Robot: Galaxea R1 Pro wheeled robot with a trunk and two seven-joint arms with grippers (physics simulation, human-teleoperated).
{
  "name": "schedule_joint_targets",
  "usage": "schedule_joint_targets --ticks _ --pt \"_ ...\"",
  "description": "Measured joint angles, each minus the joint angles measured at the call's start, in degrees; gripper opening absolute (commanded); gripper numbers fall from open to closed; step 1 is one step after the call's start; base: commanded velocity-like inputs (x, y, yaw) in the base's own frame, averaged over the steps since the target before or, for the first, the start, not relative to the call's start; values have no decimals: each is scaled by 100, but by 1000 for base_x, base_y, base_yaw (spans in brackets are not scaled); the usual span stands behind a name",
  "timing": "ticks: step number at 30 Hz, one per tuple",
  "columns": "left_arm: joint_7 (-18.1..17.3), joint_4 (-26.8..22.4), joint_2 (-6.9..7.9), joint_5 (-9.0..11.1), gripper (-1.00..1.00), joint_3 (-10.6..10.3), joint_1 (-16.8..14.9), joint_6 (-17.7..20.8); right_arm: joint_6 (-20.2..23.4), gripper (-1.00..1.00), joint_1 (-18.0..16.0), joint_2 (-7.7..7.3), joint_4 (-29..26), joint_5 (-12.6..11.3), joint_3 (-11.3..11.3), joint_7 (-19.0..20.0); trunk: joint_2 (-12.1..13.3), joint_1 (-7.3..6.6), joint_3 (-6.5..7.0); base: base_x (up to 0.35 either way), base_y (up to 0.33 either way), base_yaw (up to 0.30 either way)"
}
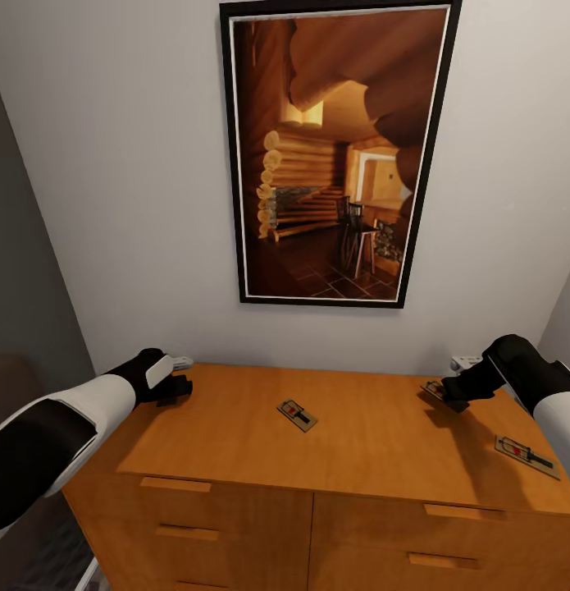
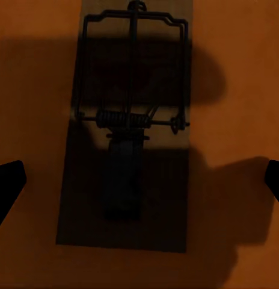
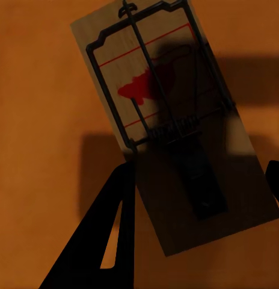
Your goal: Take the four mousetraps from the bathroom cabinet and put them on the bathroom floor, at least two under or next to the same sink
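From the head view, the orange-brown cabinet (image 1: 375, 427) stands against a white wall under a framed picture of a log cabin interior (image 1: 338, 152). One mousetrap (image 1: 297, 414) lies near the middle of its top, another (image 1: 526, 456) near the right edge. The left gripper (image 1: 174, 388) sits low over the back left corner, the right gripper (image 1: 453, 394) over a third mousetrap (image 1: 433, 389) at the back right.

In the left wrist view, a fourth mousetrap (image 2: 127, 138) lies flat in shadow on the wood, the two fingertips (image 2: 7, 186) spread wide to either side, touching nothing.

In the right wrist view, the trap (image 3: 175, 126) lies slanted with its red mark showing; one finger (image 3: 109, 235) reaches its edge, the other (image 3: 275, 177) the opposite edge, so the gripper is closed on it.
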Motion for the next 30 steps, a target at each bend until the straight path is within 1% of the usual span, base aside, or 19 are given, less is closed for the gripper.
schedule_joint_targets --ticks 8,9,12,18,27,30 --pt "0 0 1 5 100 5 1 0 1 -100 0 0 0 0 2 0 0 0 0 0 0 0" --pt "0 1 1 6 -100 5 0 0 2 -100 0 0 0 0 3 0 0 0 0 0 0 0" --pt "-8 -284 2 -68 -100 -45 119 -5 3 -100 0 0 0 0 1 4 1 1 0 0 0 0" --pt "-8 -421 2 -102 -100 -76 178 -3 -1 -100 0 -1 0 1 -1 8 1 1 0 0 0 0" --pt "-7 -488 10 -34 -100 -49 212 -18 3 -100 0 -9 59 3 0 11 1 0 0 0 0 0" --pt "-5 -491 5 -53 -100 -31 212 -16 4 -100 0 -5 93 1 0 9 1 1 0 0 0 0"
